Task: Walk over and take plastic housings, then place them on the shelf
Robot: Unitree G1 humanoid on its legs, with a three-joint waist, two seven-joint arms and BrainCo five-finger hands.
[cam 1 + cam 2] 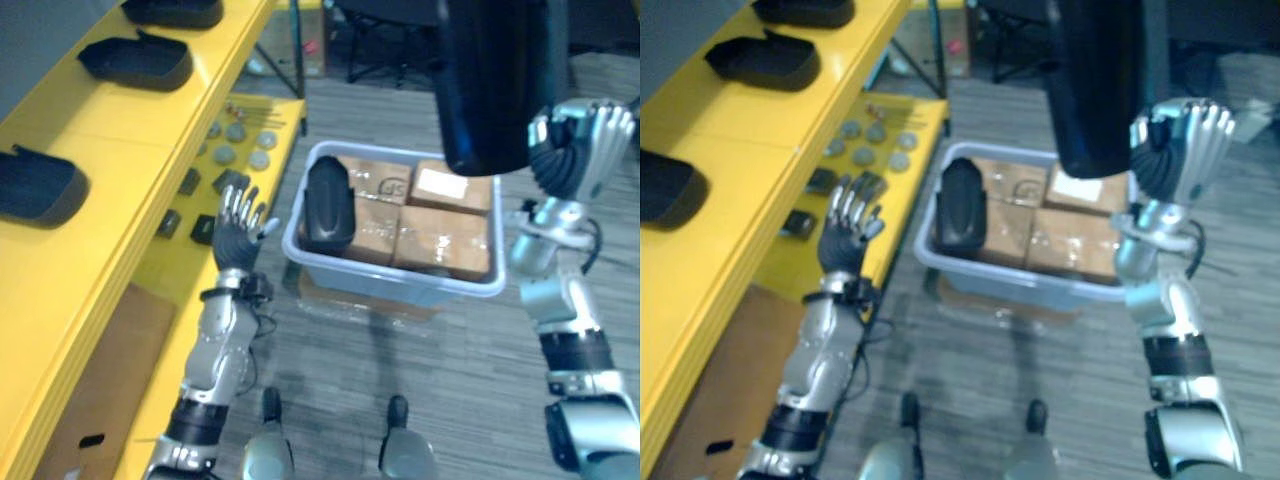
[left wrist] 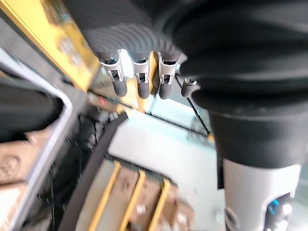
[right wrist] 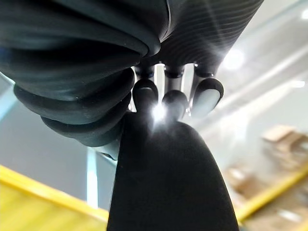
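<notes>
a yellow shelf [image 1: 130,130] runs along the left with black housings [image 1: 137,60] on it, and the right hand [image 1: 575,140] holds another plastic housing [image 1: 495,80] high, fingers curled on its edge, likely to clear the grey bin [image 1: 400,285], while the left hand [image 1: 237,235] hangs free, fingers spread.

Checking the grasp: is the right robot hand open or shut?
Shut on the black housing: the right robot hand curls round its edge.
</notes>
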